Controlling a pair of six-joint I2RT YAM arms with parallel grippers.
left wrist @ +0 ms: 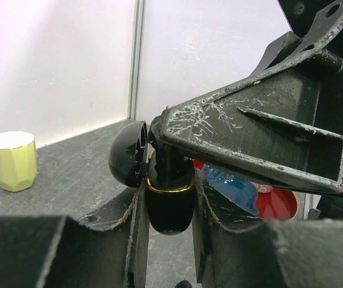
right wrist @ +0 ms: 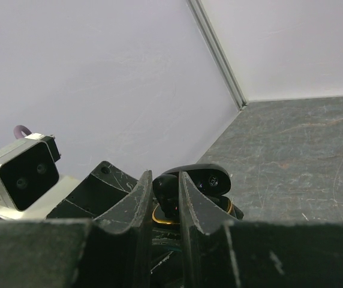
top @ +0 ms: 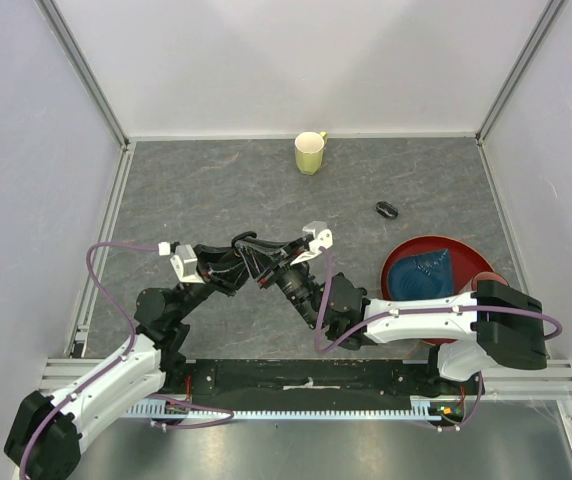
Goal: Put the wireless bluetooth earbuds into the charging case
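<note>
My left gripper [left wrist: 168, 192] is shut on the charging case [left wrist: 170, 213], a glossy black pod with a gold rim, held above the table with its lid [left wrist: 128, 153] swung open to the left. My right gripper [right wrist: 164, 180] is shut on a small black earbud [right wrist: 167, 195], held right at the case's open mouth [right wrist: 159, 219]. In the top view the two grippers meet at mid-table, the left [top: 254, 262] and the right [top: 278, 268]. A small black oval object lies on the table right of centre.
A yellow-green mug [top: 310, 152] stands at the back centre and also shows in the left wrist view [left wrist: 11, 160]. A red plate [top: 436, 241] holding a blue object [top: 426, 275] sits at the right, near the right arm. White walls enclose the table.
</note>
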